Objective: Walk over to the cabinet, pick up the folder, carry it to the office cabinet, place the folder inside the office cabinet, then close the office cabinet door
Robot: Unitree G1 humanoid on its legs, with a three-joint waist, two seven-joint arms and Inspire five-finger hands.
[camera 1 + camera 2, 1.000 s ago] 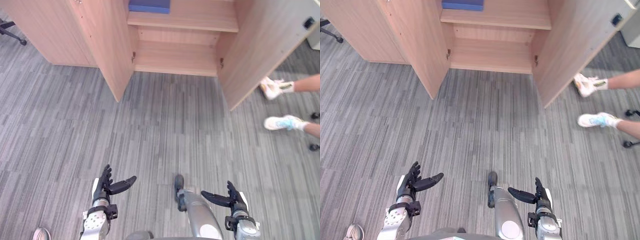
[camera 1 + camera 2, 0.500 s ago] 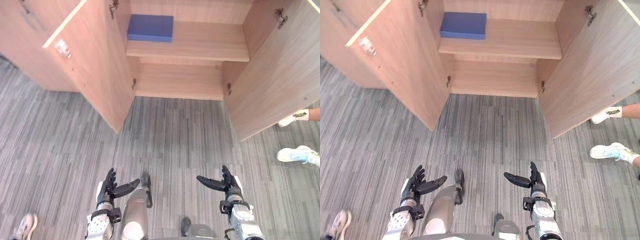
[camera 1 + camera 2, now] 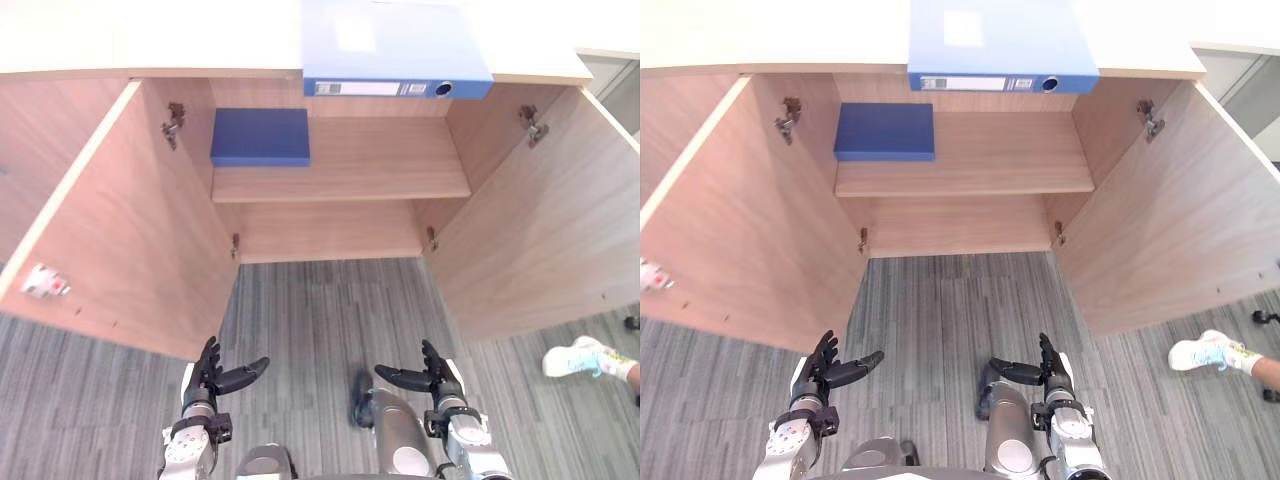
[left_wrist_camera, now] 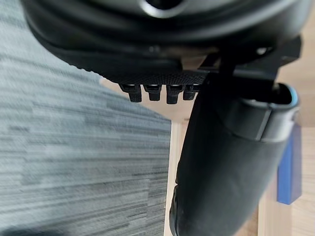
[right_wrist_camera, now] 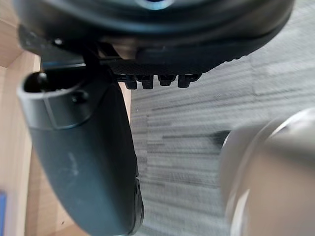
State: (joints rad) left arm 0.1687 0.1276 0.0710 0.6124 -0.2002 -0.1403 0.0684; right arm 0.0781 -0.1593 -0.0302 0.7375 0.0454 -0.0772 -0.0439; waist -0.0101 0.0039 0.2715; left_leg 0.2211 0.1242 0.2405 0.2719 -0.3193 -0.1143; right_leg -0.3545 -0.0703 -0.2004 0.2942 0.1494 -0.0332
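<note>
Floor: grey striped carpet [image 3: 320,320], running up to the foot of the cabinet.
Cabinet: low cupboard of light wood [image 3: 330,230], close ahead, with both doors swung wide: left door [image 3: 110,250] and right door [image 3: 540,230] on either side of the way in.
Folder: light blue lever-arch file [image 3: 390,45], lying flat on the cabinet's top above the open compartment. Labelled spine turned outward, at the top's front edge. Touched by no hand.
Shelf: wooden board [image 3: 390,170] inside the cabinet, carrying a darker blue flat case [image 3: 260,137] at its left end. Hard to tell whether this is a second folder.
Left hand: dark left hand [image 3: 203,385], low before the cabinet and near the left door's lower corner. Fingers straight, thumb spread, holding nothing.
Right hand: dark right hand [image 3: 443,388], low before the cabinet on the right door's side. Also spread wide and empty.
Bystander: white shoe [image 3: 580,360] of a person on the carpet, just past the right door.
Step in hand: probably the end of the walk-up, with the pick-up not yet begun.
Advice: stop centred between the two doors, then lift both hands to the height of the cabinet's top. Take the file by its spine end, thumb below and fingers above, and draw it outward level.
Caution: keep the elbows inside the doors, and do not sweep the right arm toward the shoe.
</note>
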